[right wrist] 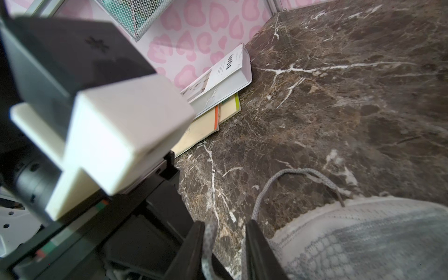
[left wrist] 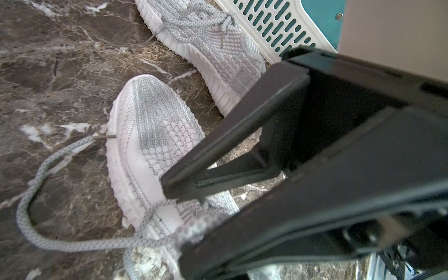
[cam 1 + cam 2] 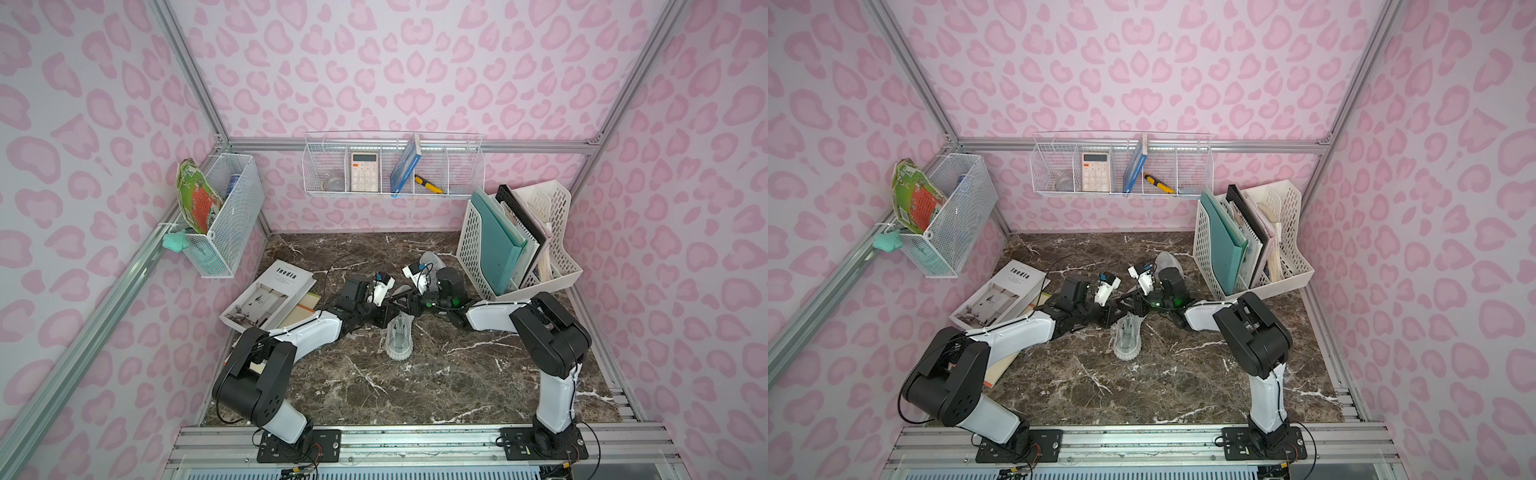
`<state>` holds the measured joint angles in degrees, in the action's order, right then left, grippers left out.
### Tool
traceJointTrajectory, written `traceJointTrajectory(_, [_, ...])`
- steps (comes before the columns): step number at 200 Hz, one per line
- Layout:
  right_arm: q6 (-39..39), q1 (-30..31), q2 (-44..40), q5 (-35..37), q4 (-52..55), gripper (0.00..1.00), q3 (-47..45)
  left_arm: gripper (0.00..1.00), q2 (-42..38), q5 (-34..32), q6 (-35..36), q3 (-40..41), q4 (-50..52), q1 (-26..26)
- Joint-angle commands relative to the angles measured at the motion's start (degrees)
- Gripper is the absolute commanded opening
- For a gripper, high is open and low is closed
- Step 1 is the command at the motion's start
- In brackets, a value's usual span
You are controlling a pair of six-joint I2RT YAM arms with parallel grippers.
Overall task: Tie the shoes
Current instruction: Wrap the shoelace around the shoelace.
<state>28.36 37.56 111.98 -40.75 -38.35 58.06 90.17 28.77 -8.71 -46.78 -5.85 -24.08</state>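
1. Shows, in both top views, a dark marble table [image 3: 415,395] inside pink-spotted walls [image 3: 415,62], with the left arm [image 3: 307,332] and right arm [image 3: 490,318] reaching in from the near edge and meeting mid-table.
2. Places the near shoe [image 3: 400,340], light grey knit on a ribbed pale sole, flat on the middle of the table, heel toward the arm bases, laced end under both grippers.
3. Places the far shoe [image 3: 432,261] further back, just beside a white file organizer [image 3: 473,249], partly hidden behind the right arm; reveals, in the left wrist view, its laces [image 2: 206,23] bunched in an apparent knot.
4. Shows the left gripper [image 2: 194,249] clenched, its tip meeting a raised, blurred stretch of the near shoe's lace [image 2: 84,245]; looks like a pinch on that lace.
5. Traces the rest of the lace in a wide, slack loop over the marble beside the shoe, its dark tip touching the sole's edge.
6. Shows the right gripper [image 1: 225,225] close beside the left one, fingers [image 1: 258,242] parted, one lace strand hanging between them against a finger; cannot confirm any squeeze on it.
7. Adds a white magazine [image 3: 270,297] on coloured folders [image 3: 305,309] at the left arm's side, well apart from both shoes.
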Motion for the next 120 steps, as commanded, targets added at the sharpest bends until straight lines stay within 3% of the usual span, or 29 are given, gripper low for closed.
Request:
traceJointTrajectory(1, [0.1, 0.3, 0.1, -0.8, -0.5, 0.24, 0.3, 0.00, 0.2, 0.3, 0.7, -0.5, -0.6, -0.1])
traceJointTrajectory(37, [-0.3, -0.6, -1.8, -0.6, -0.5, 0.00, -0.8, 0.00, -0.2, -0.6, 0.5, 0.0, -0.4, 0.0])
traceJointTrajectory(50, [-0.3, -1.0, -2.5, -0.7, -1.1, 0.00, -1.3, 0.00, -0.4, -0.9, 0.3, 0.2, -0.5, 0.0])
traceJointTrajectory(120, [1.0, -1.5, -2.8, -1.3, -3.8, 0.00, -2.1, 0.49, -7.4, -7.4, -3.3, 6.1, -0.7, 0.6])
